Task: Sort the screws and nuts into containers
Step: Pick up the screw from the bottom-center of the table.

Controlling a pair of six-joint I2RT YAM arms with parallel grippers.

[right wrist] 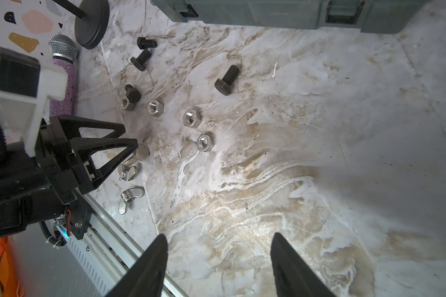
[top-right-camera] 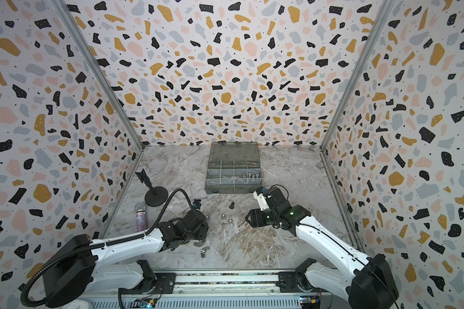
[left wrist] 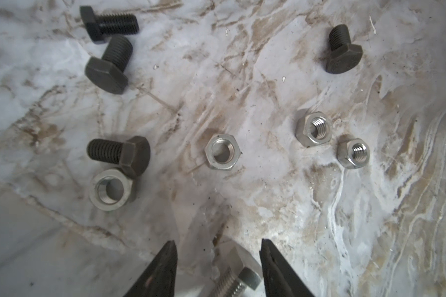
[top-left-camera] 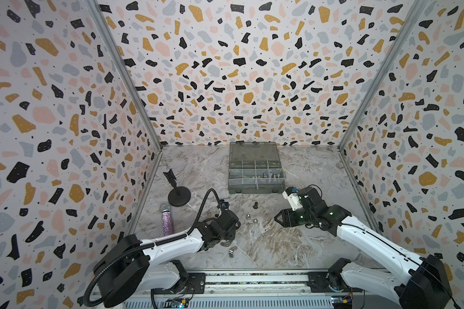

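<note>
Our left gripper point(left wrist: 218, 243) stands with jaws apart astride the silver screw point(left wrist: 242, 281) near the table's point(top-left-camera: 279, 240) front edge, seemingly to pinch it for the box point(top-left-camera: 255, 188) at the back edge, while our right gripper point(right wrist: 219, 237) hangs open-jawed and empty.

Place: robot test cell in a lab
Walls: terrazzo-print panels point(top-left-camera: 225, 67) on three sides, aluminium corner posts point(top-left-camera: 123, 72)
Floor: marble-print tabletop point(top-left-camera: 279, 240)
Rig: left arm point(top-left-camera: 172, 242) and right arm point(top-left-camera: 373, 238) on a metal rail point(top-left-camera: 252, 279), bare circuit board point(top-left-camera: 178, 303) below
</note>
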